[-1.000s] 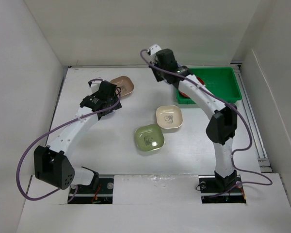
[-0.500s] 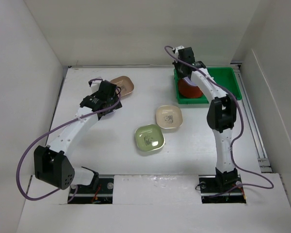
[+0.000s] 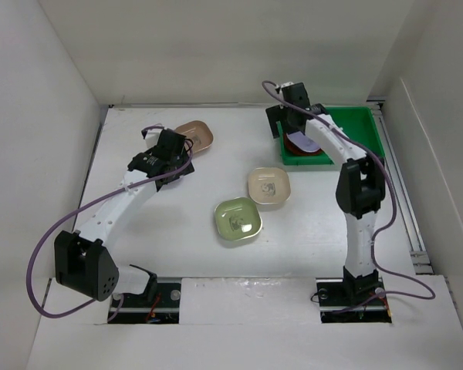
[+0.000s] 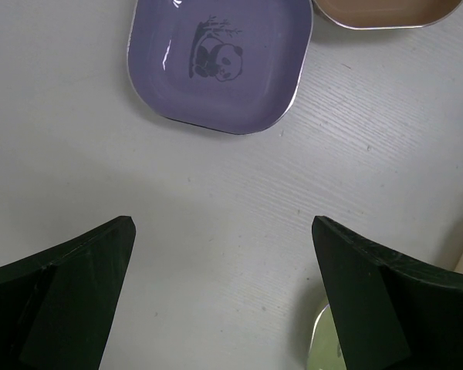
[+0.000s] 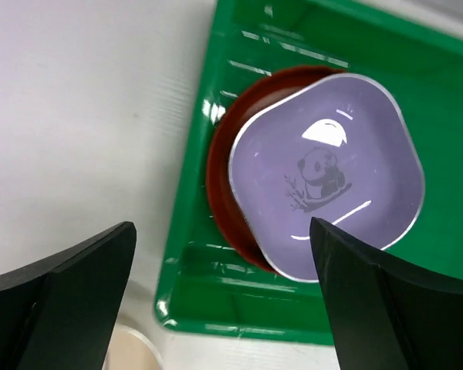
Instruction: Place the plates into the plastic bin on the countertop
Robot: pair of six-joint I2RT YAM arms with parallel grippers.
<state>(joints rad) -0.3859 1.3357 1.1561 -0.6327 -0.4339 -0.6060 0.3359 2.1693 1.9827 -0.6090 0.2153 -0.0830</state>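
I have the right claw [image 5: 222, 227] spread over a lilac rounded-square plate [image 5: 324, 193] on a round red plate [image 5: 220, 177] in the green plastic bin [image 5: 447, 116], while only the left wrist view reveals another lilac plate [image 4: 220, 62] near the spread left claw [image 4: 222, 223].

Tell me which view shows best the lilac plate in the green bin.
The right wrist view: the lilac plate shows almost whole, panda print included, on a red plate in the green bin. The top external view shows a sliver by the right arm; the left wrist view, none.
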